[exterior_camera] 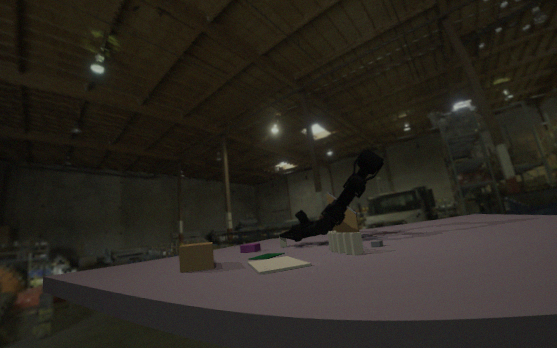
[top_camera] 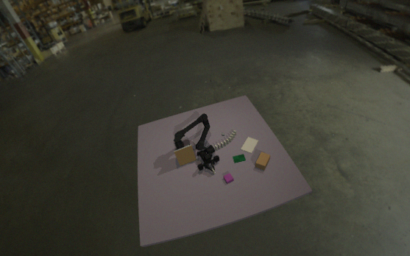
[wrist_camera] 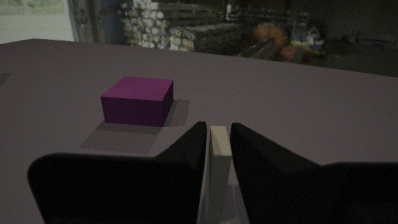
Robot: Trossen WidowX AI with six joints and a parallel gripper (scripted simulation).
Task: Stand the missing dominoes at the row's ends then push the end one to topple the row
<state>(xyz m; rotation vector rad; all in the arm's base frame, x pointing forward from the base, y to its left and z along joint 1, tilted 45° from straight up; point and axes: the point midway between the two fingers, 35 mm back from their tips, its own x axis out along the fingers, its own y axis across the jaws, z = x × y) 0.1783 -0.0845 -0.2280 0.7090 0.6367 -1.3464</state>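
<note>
A cream domino (top_camera: pixel 213 171) (exterior_camera: pixel 283 242) (wrist_camera: pixel 218 170) stands upright on the pink table (top_camera: pixel 176 213) (exterior_camera: pixel 419 280), apart from the row. My gripper (top_camera: pixel 212 169) (exterior_camera: pixel 282 237) (wrist_camera: pixel 217 130) is slightly open around it, low and tilted. In the wrist view a thin gap shows at the domino's left side; contact on its right side cannot be told. The curved row of standing cream dominoes (top_camera: pixel 225 141) (exterior_camera: pixel 351 243) is behind the gripper in the top view. The arm's wrist is close to the row's near end and may hide part of it.
A magenta block (top_camera: pixel 228 178) (exterior_camera: pixel 250 248) (wrist_camera: pixel 137 102) is near the fingers. A green plate (top_camera: pixel 239 158) (exterior_camera: pixel 266 256), cream slab (top_camera: pixel 249 145) (exterior_camera: pixel 279 264) and orange box (top_camera: pixel 263 160) (exterior_camera: pixel 196 258) lie to the right in the top view. A tan board (top_camera: pixel 185 156) stands beside the arm. A small grey piece (top_camera: pixel 223 134) (exterior_camera: pixel 377 243) lies by the row.
</note>
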